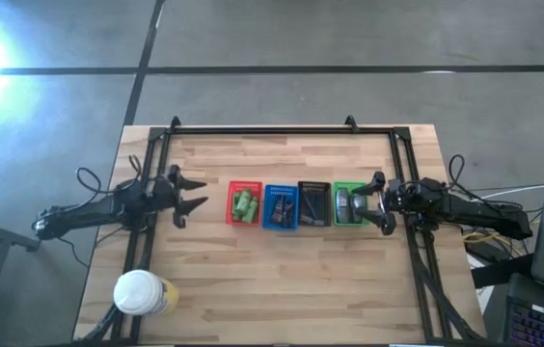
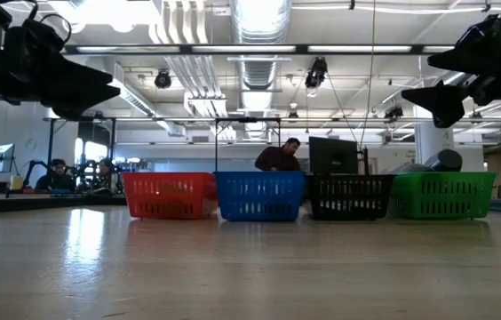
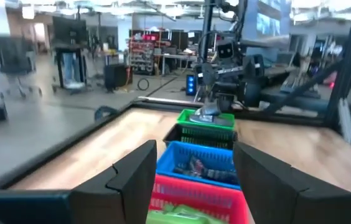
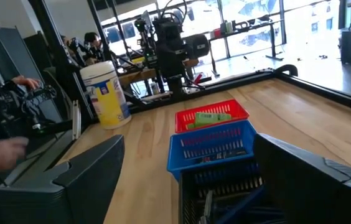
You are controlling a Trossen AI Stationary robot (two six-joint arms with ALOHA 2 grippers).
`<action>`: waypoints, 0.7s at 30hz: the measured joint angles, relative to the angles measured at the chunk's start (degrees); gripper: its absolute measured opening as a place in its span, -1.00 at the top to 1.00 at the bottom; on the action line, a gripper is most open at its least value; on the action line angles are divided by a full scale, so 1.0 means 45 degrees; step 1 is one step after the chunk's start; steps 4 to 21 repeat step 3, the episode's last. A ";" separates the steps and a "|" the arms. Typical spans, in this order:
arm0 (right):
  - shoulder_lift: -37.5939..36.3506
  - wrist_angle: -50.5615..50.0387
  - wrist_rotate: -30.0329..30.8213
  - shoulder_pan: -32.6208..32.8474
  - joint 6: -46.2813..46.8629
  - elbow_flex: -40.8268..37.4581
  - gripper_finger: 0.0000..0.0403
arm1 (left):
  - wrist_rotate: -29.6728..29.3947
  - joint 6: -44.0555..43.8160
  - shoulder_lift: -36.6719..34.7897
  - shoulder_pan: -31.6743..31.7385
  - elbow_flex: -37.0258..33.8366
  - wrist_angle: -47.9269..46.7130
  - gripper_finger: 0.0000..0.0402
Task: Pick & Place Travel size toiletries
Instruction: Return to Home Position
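Tools both open, the left partway, the right wide, empty: left tool (image 1: 193, 195) at nine o'clock of the baskets (image 1: 265, 208), right tool (image 1: 375, 202) at three (close by the green basket (image 1: 347, 225)); I'd retract each outward, level.

The left arm (image 1: 89, 214) and the right arm (image 1: 475, 212) are matte black, built of slim links with chunkier joint housings. A thin black cable (image 1: 86, 179) loops out beside each wrist. The left gripper (image 1: 198, 191) and the right gripper (image 1: 373, 202) each carry two dark fingers (image 3: 135, 177), broad, flat-faced and angular, with bevelled wedge-like edges.
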 joint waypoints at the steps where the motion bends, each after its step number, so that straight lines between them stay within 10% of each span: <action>1: -0.0002 0.0005 -0.0005 0.0000 -0.0003 0.0000 -0.72 | -0.0006 -0.0401 0.0000 0.0000 0.0000 0.0000 -0.09; 21: -0.0005 0.0000 0.0000 0.0000 0.0000 0.0000 -0.69 | -0.0017 -0.1269 0.0000 0.0000 0.0000 0.0005 -0.09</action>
